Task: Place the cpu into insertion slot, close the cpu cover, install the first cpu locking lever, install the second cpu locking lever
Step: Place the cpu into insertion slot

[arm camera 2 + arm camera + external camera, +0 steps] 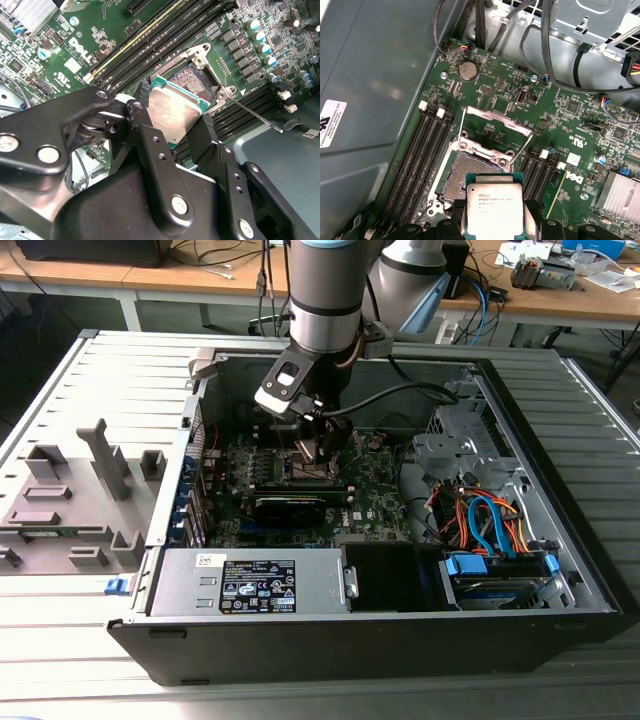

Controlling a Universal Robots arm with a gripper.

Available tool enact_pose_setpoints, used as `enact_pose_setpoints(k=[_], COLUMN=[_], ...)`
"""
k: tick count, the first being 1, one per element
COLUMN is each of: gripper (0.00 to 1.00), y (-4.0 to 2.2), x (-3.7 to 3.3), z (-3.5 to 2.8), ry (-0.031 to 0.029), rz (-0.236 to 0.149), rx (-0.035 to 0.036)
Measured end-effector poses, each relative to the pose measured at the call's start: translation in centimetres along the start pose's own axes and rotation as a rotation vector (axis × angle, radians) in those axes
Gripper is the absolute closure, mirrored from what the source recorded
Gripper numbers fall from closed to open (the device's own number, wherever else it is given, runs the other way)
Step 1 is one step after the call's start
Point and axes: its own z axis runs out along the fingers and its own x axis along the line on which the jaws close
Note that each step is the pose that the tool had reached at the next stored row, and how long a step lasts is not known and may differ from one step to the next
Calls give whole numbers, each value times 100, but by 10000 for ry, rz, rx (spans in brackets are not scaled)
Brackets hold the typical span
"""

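Above the insertion slot point(467, 172), claw point(172, 125) clamps cpu point(492, 207); first wrist view: cpu cover point(495, 119) raised.

Slatted table point(60, 670) carries open computer case point(350, 645) and grey fixture point(60, 510).

The grey, round-bodied robot arm point(325, 295) stood almost upright above the small square insertion slot point(470, 172) with the silvery rim, and its wrist point(290, 380) pointed down at that slot. The black two-finger gripper point(172, 120) hung just above the slot, partly over it. Its fingers point(145, 130) were pressed on two opposite edges of the flat, silver-topped cpu point(494, 207).
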Motion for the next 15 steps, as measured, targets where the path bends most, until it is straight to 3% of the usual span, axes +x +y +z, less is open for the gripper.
enact_pose_setpoints(k=[15], gripper=[46], y=[0], x=[0], z=[7], ry=[-6], rz=[131], rx=[1])
